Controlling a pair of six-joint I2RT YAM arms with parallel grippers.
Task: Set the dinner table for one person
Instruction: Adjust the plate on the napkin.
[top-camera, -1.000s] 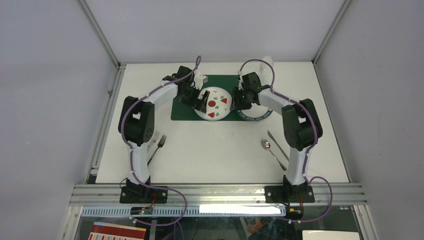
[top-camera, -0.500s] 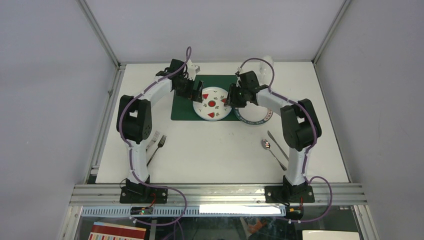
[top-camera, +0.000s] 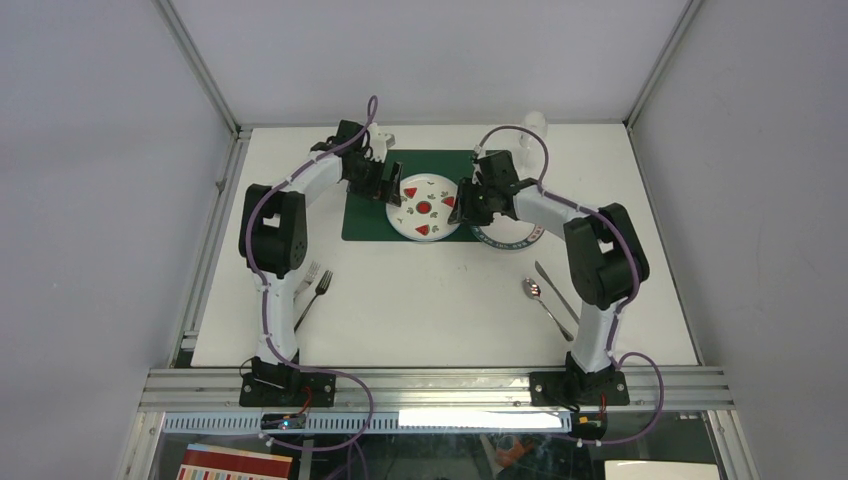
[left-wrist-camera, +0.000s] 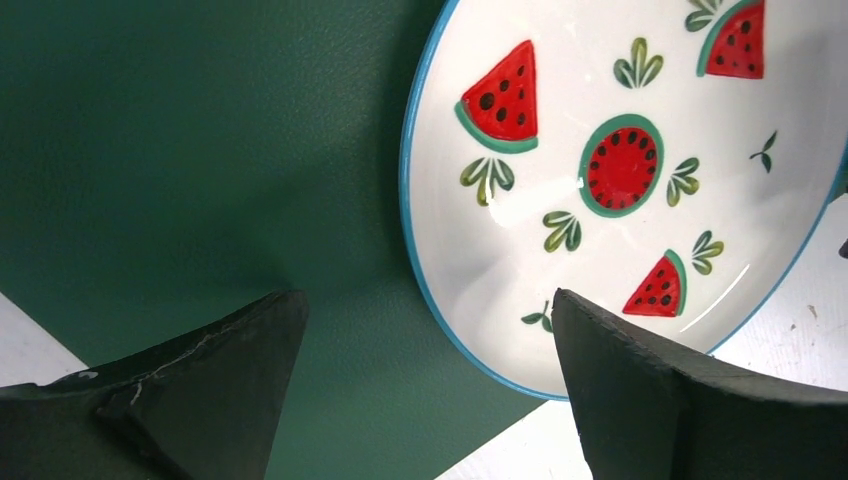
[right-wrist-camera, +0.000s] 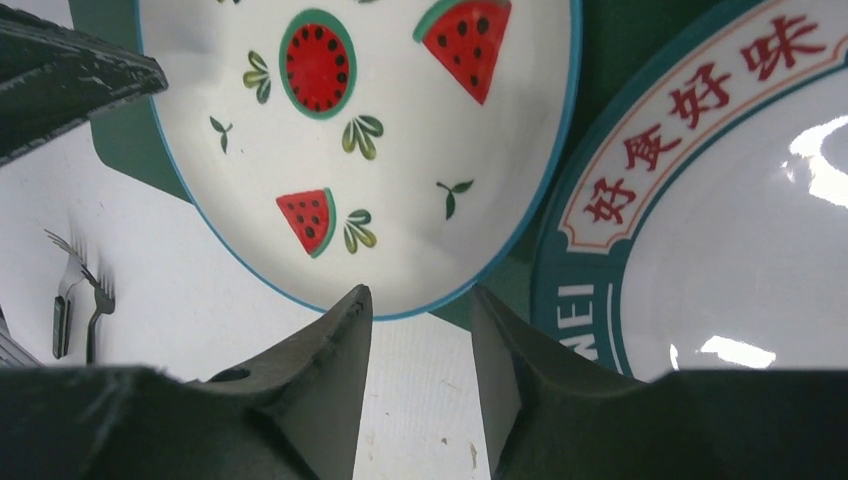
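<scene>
Under the placemat (top-camera: 358, 226), dinner table (top-camera: 430, 315), long axis left-right.

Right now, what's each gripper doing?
Left gripper: wide open, empty.
Right gripper: partly open, holding nothing.

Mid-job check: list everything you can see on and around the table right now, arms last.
dinner table: 1, white with silver framing, under everything
placemat: 1, dark green, far centre
watermelon plate: 1, white with a blue rim, on the placemat, near edge overhanging
large plate: 1, white with a teal band and red Chinese characters, right of the watermelon plate
forks: 2, silver, near left
spoon: 1, silver, near right
knife: 1, silver, right of the spoon
cup: 1, white, far edge, partly hidden
left gripper: 1, black, jaws wide open at the watermelon plate's left rim
right gripper: 1, black, jaws part open at its right rim
</scene>
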